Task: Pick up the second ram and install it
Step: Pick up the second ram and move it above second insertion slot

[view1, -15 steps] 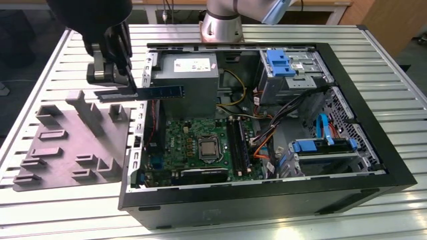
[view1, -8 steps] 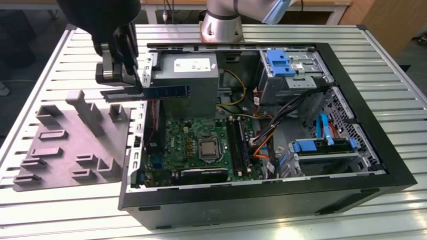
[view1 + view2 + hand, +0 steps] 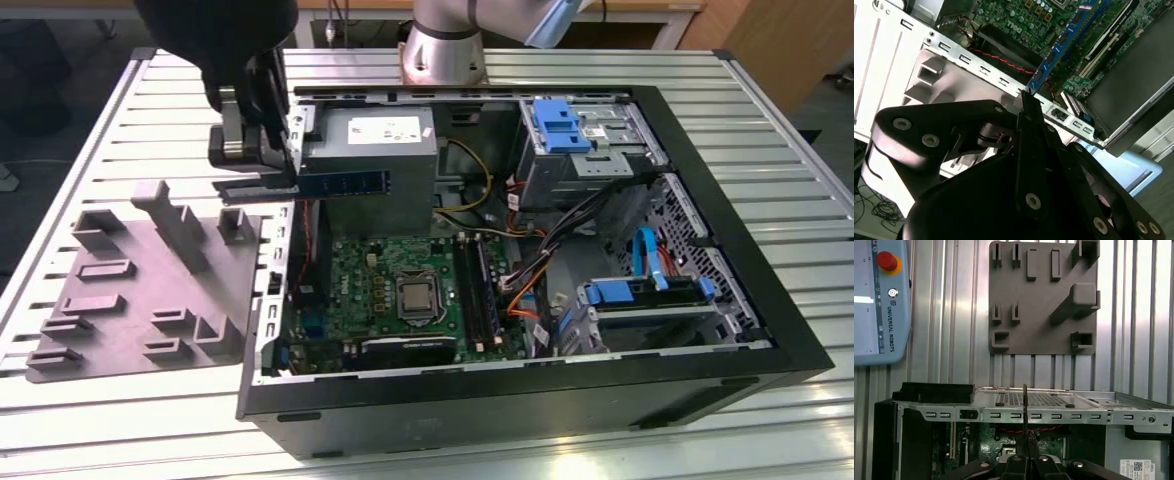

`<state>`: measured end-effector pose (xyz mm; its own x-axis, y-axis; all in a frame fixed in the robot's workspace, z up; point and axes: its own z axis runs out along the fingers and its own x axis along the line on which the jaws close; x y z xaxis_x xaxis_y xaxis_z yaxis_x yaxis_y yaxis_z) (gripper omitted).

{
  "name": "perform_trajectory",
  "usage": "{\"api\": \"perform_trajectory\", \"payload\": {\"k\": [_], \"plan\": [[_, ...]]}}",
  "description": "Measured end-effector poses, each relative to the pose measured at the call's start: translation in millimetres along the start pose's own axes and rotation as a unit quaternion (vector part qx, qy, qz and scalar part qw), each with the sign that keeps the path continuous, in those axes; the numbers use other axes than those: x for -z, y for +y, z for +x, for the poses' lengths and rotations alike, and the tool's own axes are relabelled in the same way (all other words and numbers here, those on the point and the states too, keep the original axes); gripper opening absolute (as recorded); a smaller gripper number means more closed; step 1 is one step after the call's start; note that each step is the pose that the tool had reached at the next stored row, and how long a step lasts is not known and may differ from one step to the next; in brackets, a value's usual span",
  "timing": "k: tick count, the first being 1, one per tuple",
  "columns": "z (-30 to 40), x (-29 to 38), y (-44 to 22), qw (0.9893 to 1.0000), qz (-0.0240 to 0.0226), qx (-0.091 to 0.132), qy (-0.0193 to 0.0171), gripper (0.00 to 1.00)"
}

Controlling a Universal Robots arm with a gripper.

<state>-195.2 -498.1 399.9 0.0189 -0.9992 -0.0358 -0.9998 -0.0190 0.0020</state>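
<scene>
**Gripper point(image 3: 1026, 100) clamped on the second ram point(image 3: 1064, 47), over the case point(image 3: 534, 405)**

Closest to the lens in both wrist views is my gripper's black linkage, jaws pinched shut near the middle of the stick. In the exterior view it hangs level beside the power supply point(image 3: 374, 135), far side, toward the exterior view's left, well apart from the motherboard slots point(image 3: 474, 285). Held near its middle, I judge it could pivot, slip or clip the case wall. The second wrist view gives its blue face, the first wrist view an edge-on line with the fixture plate point(image 3: 1041, 295) beyond.

Black gripper point(image 3: 1026, 101) pinches second ram point(image 3: 1066, 43) above motherboard point(image 3: 1016, 16).
</scene>
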Motion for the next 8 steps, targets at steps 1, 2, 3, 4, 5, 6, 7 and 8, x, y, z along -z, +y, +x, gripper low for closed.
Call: {"api": "perform_trajectory", "payload": {"k": [1,2,3,4,5,6,7,8], "plan": [[0.0,0.0,-1.1,1.0,0.0,0.0,0.0,0.11],[0.0,0.0,-2.1,1.0,0.0,0.0,0.0,0.11],[0.0,-0.1,-3.1,1.0,0.0,0.0,0.0,0.11],[-0.1,-0.1,-4.0,1.0,0.0,0.0,0.0,0.11],[-0.1,-0.2,-4.8,1.0,0.0,0.0,0.0,0.11],[-0.1,-0.3,-5.6,1.0,0.0,0.0,0.0,0.11],[-0.1,-0.3,-6.4,1.0,0.0,0.0,0.0,0.11],[-0.1,-0.3,-7.3,1.0,0.0,0.0,0.0,0.11]]}}
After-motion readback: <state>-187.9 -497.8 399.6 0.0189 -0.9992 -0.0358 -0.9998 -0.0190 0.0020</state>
